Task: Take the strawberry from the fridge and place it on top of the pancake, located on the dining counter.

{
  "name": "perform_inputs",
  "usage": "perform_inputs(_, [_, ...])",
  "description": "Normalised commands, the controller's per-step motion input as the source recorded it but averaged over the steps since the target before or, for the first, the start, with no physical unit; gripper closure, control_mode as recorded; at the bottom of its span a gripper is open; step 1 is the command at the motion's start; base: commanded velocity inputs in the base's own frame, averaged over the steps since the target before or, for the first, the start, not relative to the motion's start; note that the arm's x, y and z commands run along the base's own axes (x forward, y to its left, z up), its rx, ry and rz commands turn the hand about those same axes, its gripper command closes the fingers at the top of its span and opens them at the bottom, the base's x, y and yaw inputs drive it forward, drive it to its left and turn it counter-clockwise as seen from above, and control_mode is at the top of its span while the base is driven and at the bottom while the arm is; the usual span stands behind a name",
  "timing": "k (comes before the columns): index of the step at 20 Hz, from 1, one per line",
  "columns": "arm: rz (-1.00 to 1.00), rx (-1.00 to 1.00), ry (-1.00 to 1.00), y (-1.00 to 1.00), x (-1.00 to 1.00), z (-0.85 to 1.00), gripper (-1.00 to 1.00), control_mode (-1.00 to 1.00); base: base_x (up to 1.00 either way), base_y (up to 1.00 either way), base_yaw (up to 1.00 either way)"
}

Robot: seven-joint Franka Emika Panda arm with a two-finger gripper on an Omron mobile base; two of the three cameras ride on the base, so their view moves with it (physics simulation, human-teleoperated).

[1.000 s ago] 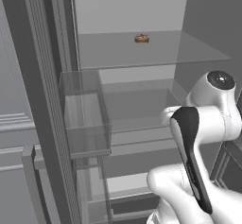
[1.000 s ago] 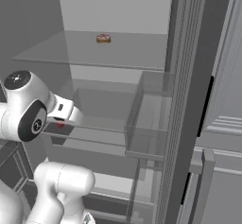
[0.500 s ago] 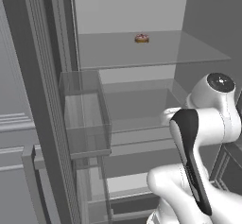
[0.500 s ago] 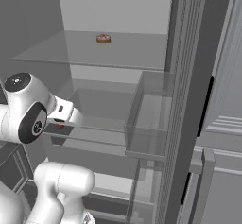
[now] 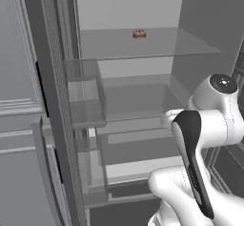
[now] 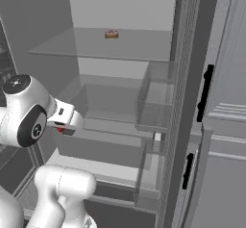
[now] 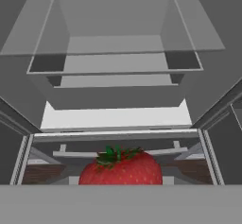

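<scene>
The fridge [image 5: 200,25] stands open, and its pale interior with glass shelves is seen from both base views. On the upper glass shelf [image 5: 162,44] a small brown-and-tan item [image 5: 139,34] lies near the back wall; in the right base view the same item [image 6: 111,34] sits on the same shelf [image 6: 96,46]. A clear door bin [image 5: 83,98] hangs on the inner side of the left door, and another clear bin [image 6: 156,99] hangs on the right side.

The white arm [image 5: 205,125] reaches in front of the lower part of the fridge. In the right base view the gripper [image 6: 61,128] is just beside the big round joint, below the level of the middle shelf, and a small piece of red, the strawberry [image 6: 60,129], shows at its tip.

In the hand view the strawberry [image 7: 121,167] is very near to the camera, at the bottom middle. Its green leaves are at the top in this view, and the red body goes down under the grey band, so its long axis runs about up and down in this view, with the leaf end pointing toward the fridge interior. The tip of the fruit is hidden.

The fingers are closed, and they grip the strawberry. Behind the fruit there is a clear drawer [image 7: 113,48] of the fridge and a bright white ledge [image 7: 113,119].
</scene>
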Motion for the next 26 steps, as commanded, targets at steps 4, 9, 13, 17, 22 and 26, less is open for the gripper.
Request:
perform_inputs(4, [0.00,0.00,0.00,0.00,0.00,0.00,1.00,1.00,-0.84,0.02,0.09])
perform_inputs(9, [0.00,0.00,0.00,0.00,0.00,0.00,1.00,1.00,-0.89,0.02,0.16])
perform_inputs(13, [0.00,0.00,0.00,0.00,0.00,0.00,1.00,1.00,-0.77,0.00,0.27])
perform_inputs(17, [0.00,0.00,0.00,0.00,0.00,0.00,1.00,1.00,-0.68,0.26,0.53])
perform_inputs(22, [0.00,0.00,0.00,0.00,0.00,0.00,1.00,1.00,-0.73,0.26,0.67])
perform_inputs(26, [0.00,0.00,0.00,0.00,0.00,0.00,1.00,1.00,-0.78,0.04,0.64])
